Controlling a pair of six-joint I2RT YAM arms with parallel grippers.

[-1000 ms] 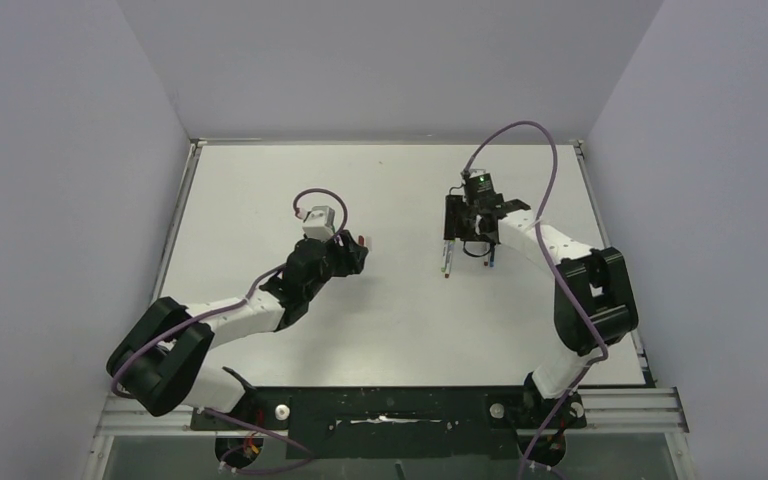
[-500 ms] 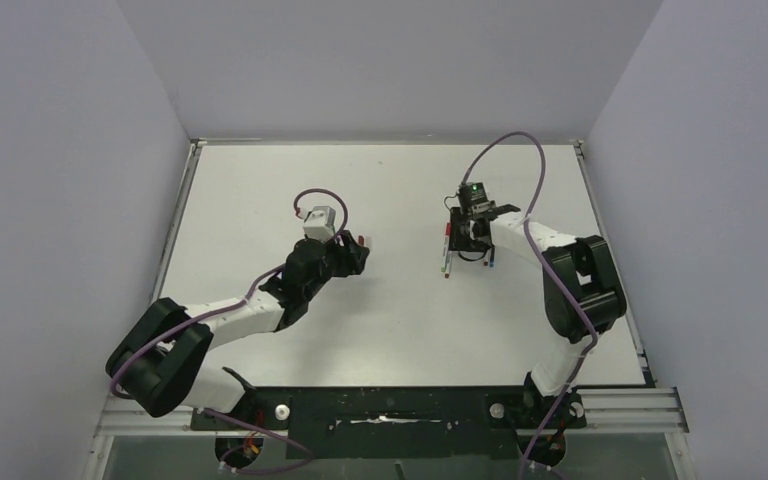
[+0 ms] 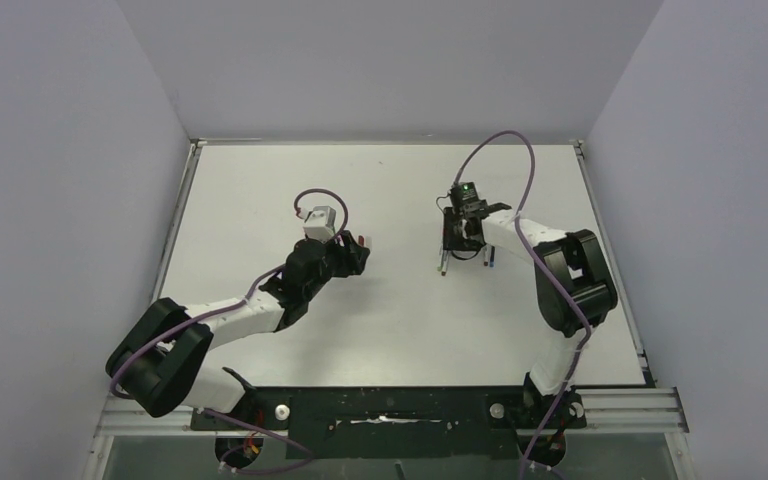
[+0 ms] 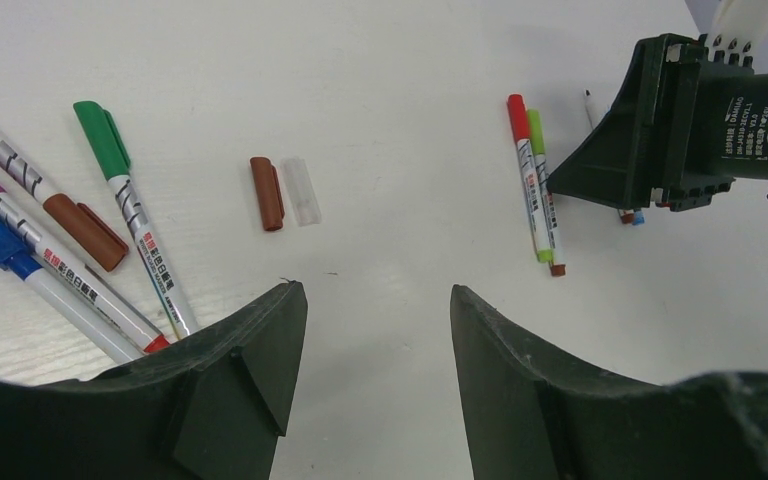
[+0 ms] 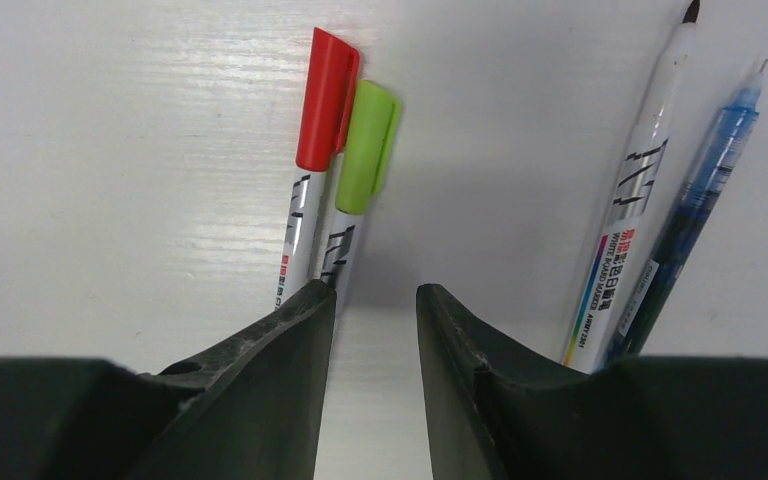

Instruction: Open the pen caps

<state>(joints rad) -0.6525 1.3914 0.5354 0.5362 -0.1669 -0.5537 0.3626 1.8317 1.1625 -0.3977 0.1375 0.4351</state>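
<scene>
I count six capped pens (image 4: 145, 250) and two uncapped pens (image 5: 650, 150), eight altogether. I also see two loose caps: a brown cap (image 4: 267, 192) and a clear cap (image 4: 301, 190).

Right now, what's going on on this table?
The job is pulling caps off marker pens. The right hand sits low over a red-capped pen and a lime-capped pen, open and gripping nothing. A black-tipped pen and a blue pen lie uncapped beside them. The left hand hovers open and empty near a loose brown cap, a clear cap and a green-capped pen.
</scene>
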